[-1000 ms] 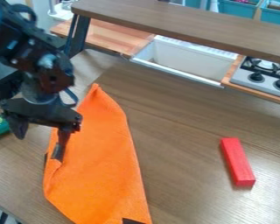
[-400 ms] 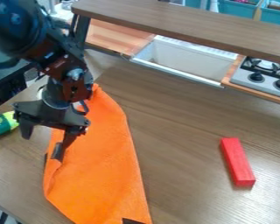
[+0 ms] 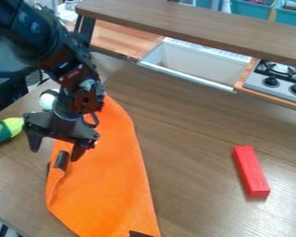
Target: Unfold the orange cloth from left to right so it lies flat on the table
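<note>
The gripper [image 3: 55, 154] hangs at the left over the upper left part of an orange cloth [image 3: 107, 185], its two fingers spread wide with nothing between them. The right finger is over the cloth near a dark patch on its folded left edge; whether it touches cannot be told. The cloth lies lengthwise on the table, its top end behind the gripper. A green bottle [image 3: 3, 131] with a yellow-green end lies left of the gripper. At the right, a red block [image 3: 251, 171] lies flat on the table.
Behind the table [image 3: 190, 152] are a white sink [image 3: 197, 62] and a stove [image 3: 279, 79]. A raised brown shelf [image 3: 194, 25] crosses above them. Something white and round [image 3: 48, 99] stands behind the gripper.
The arm and gripper have moved to the right and slightly down, uncovering more of the green bottle and the white round thing. The cloth and red block have stayed in place.
</note>
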Robot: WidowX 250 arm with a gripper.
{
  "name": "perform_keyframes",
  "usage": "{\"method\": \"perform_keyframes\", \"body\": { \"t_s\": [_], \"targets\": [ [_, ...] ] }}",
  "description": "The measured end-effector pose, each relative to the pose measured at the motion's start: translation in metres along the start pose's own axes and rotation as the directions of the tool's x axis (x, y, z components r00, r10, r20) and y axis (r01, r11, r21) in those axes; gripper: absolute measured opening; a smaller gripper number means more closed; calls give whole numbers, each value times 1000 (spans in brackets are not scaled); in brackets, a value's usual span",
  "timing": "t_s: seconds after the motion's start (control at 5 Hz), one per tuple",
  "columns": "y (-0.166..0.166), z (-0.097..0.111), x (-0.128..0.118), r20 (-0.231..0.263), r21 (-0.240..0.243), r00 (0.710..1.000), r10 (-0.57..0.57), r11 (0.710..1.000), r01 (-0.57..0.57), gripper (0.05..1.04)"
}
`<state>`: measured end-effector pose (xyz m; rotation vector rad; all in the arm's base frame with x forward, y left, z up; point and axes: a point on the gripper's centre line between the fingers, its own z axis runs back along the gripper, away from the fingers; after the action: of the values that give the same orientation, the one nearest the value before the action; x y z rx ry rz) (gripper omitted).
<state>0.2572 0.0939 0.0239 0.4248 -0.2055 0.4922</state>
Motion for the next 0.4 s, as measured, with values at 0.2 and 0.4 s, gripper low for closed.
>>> {"method": "perform_keyframes", "body": {
  "t_s": [0.2,0.4],
  "targets": [
    [-3,-4,0,-8,7,1000,-9,1000,9,999],
    [-8,-6,-2,-7,12,1000,-26,1000,26,999]
  ]
}}
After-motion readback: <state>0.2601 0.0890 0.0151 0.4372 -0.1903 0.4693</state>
